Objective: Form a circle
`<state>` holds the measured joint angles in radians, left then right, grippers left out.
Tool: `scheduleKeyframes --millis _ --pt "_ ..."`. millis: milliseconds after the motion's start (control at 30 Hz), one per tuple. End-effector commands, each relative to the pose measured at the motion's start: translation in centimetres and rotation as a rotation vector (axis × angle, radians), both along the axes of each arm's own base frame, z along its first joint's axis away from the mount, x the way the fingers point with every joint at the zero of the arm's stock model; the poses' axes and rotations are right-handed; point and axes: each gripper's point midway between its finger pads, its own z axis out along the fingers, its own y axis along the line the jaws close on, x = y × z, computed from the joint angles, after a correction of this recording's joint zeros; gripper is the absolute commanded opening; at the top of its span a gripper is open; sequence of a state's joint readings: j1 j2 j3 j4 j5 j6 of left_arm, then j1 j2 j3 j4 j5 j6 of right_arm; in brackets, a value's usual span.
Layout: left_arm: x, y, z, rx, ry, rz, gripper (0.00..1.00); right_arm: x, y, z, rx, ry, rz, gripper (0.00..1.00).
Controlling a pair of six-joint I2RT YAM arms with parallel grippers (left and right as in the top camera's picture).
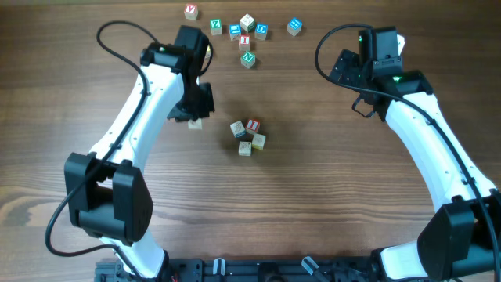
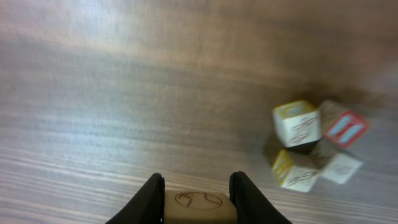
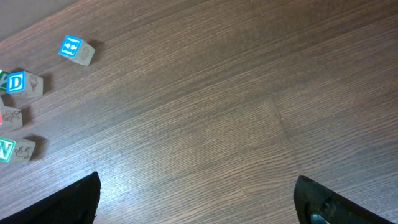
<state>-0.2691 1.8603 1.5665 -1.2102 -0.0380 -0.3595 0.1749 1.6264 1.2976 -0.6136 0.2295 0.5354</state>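
On the wooden table [image 1: 313, 196], overhead, the circle [image 1: 247, 137] of small cubes sits mid-surface, with loose letter cubes [image 1: 244, 33] near the far edge. In the left wrist view, the left gripper [image 2: 198, 198] pinches a cream cube [image 2: 199, 204] apart from the circle. In the right wrist view, the right gripper [image 3: 198, 199] is spread wide.

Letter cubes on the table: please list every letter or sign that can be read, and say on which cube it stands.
"I", white on red: red-faced cube in the small ring.
"D", blue: scatter cube.
"N", green, cut by the frame edge: low scatter cube.
Blue sign, no letter I can name: far cube.
No text, only a line drawing: held cube in the left claw.
Too small to read: other scatter cubes, overhead view.
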Motion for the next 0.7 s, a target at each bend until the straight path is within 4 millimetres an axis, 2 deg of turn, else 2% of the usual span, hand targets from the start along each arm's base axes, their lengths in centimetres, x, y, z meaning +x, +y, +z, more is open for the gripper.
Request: scheduleKeyframes --millis 0,167,300,533,667 --pt "-1.8 -1.0 -2.8 -0.068 0.056 0.016 0.24 0.1 -0.2 0.0 -0.018 -0.001 0.002 1.0" --pt "-2.1 -1.2 -6.5 -0.093 0.032 0.014 0.24 0.1 -0.2 0.0 -0.018 -0.001 0.002 1.0" --pt "-2.0 -1.3 -8.5 -0.108 -0.005 0.013 0.25 0.1 -0.2 0.0 -0.018 -0.001 0.002 1.0" --pt "-2.1 -1.3 -9.6 -0.112 -0.022 0.012 0.3 0.1 -0.2 0.0 -0.018 -0.001 0.002 0.99" --pt "-2.2 -1.3 -10.1 -0.113 -0.026 0.011 0.38 0.1 -0.2 0.0 -0.018 -0.001 0.001 1.0"
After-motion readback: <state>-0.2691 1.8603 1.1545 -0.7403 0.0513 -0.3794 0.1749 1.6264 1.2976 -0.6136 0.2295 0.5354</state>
